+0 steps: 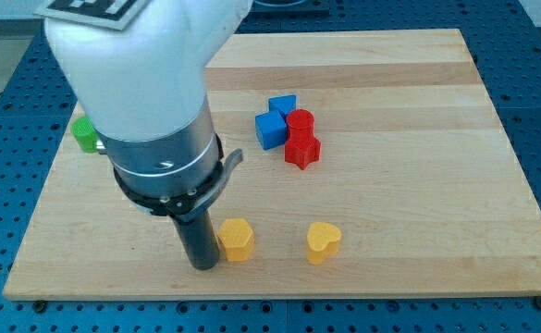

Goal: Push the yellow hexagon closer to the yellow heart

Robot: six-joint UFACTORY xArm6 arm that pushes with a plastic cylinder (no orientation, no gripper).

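My arm fills the frame's upper left, white housing over a grey collar. My tip (pixel 202 265) sits lower left of centre, rod upright.

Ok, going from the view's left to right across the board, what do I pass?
Green block → my tip → yellow hexagon → blue blocks → yellow heart. The red blocks overlap the blue ones and the heart in left-right span, so I leave them out.

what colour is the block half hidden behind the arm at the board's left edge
Green, seen in the camera view.
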